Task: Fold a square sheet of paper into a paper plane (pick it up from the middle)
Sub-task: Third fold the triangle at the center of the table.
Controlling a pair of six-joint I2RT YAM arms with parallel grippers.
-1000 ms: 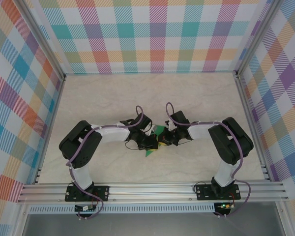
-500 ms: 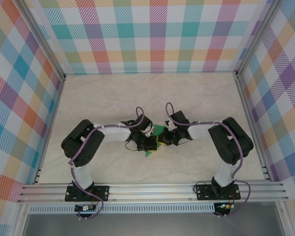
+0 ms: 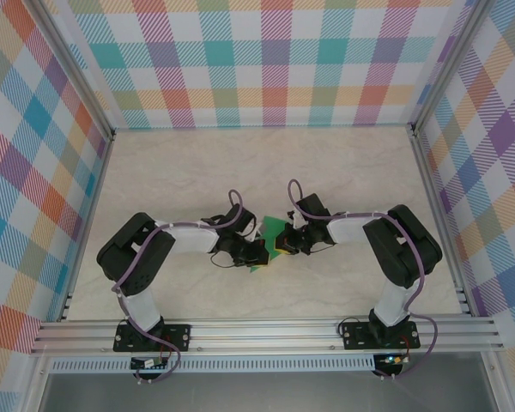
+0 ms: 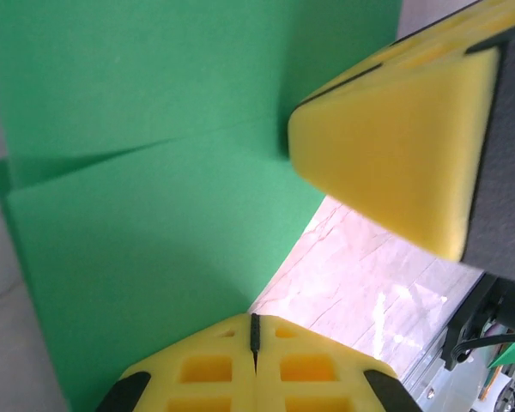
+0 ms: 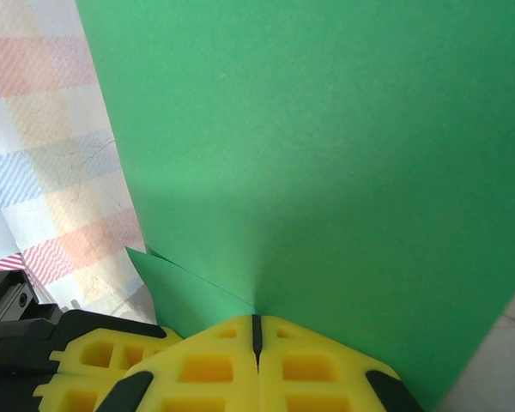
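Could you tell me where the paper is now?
In the top view the paper is just below centre, pinched between the left gripper and the right gripper, both shut on it.

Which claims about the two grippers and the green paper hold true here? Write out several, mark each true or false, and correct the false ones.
1. The left gripper is shut on the green paper. True.
2. The right gripper hangs open, clear of the paper. False: it is shut on the paper too.
3. The paper is one flat, unfolded sheet. False: it shows a fold line and overlapping layers.
4. The two grippers are close together, facing each other over the table. True.
5. The paper is red. False: it is green.
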